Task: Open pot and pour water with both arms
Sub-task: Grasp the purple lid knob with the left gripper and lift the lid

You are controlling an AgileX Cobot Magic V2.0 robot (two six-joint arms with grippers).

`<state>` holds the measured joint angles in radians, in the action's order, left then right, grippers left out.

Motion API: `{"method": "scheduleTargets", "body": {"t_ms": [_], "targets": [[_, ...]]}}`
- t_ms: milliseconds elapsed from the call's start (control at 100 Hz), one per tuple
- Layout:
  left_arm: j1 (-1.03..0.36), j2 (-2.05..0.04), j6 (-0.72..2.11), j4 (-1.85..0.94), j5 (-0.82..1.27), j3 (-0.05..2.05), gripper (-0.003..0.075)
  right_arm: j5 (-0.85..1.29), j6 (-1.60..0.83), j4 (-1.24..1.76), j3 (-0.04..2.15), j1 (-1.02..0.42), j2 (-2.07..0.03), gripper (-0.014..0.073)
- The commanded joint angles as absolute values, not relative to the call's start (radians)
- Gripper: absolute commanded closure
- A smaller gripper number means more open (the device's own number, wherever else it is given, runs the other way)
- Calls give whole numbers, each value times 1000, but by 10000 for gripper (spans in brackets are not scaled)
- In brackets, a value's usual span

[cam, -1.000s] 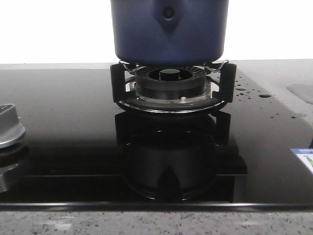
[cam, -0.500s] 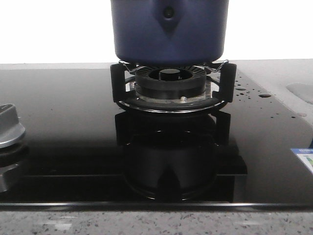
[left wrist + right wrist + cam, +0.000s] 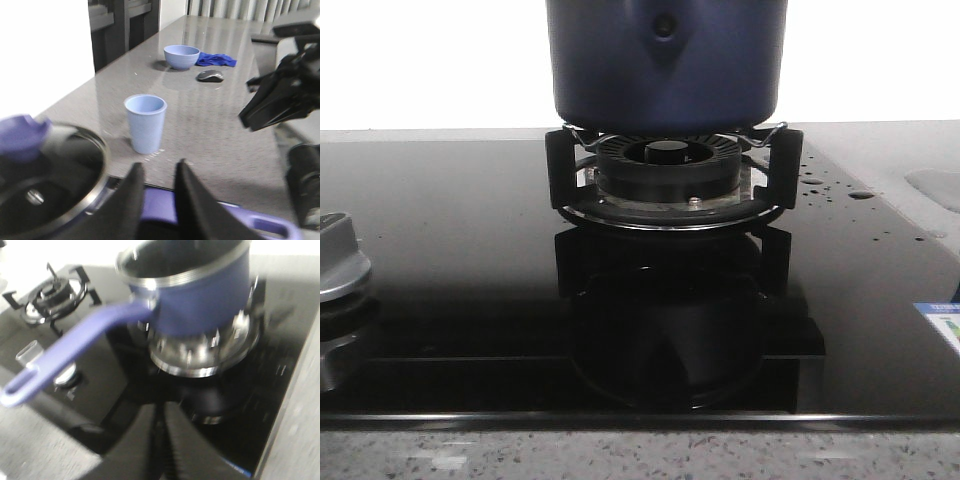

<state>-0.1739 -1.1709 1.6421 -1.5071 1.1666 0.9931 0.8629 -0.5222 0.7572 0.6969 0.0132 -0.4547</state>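
You'll find almost nothing has moved in the front view: the pot at the top centre keeps its seat on the burner. Even its dark reflection in the glass at lower centre has kept its shape.
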Motion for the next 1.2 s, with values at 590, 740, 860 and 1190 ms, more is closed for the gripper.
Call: {"method": "scheduleTargets", "body": {"t_ms": [590, 740, 860, 1190], "targets": [[-298, -1586, 1681, -1573, 1059, 1411, 149, 703, -552, 792, 743, 11, -468, 10], [-326, -1637, 1681, -1577, 1056, 1445, 99, 705, -552, 792, 743, 11, -468, 10], [-349, -1660, 1681, -1577, 997, 1446, 99, 707, -552, 792, 743, 11, -468, 10], [-353, -1724, 1681, -1680, 970, 1452, 100, 709, -552, 792, 743, 11, -468, 10]]}}
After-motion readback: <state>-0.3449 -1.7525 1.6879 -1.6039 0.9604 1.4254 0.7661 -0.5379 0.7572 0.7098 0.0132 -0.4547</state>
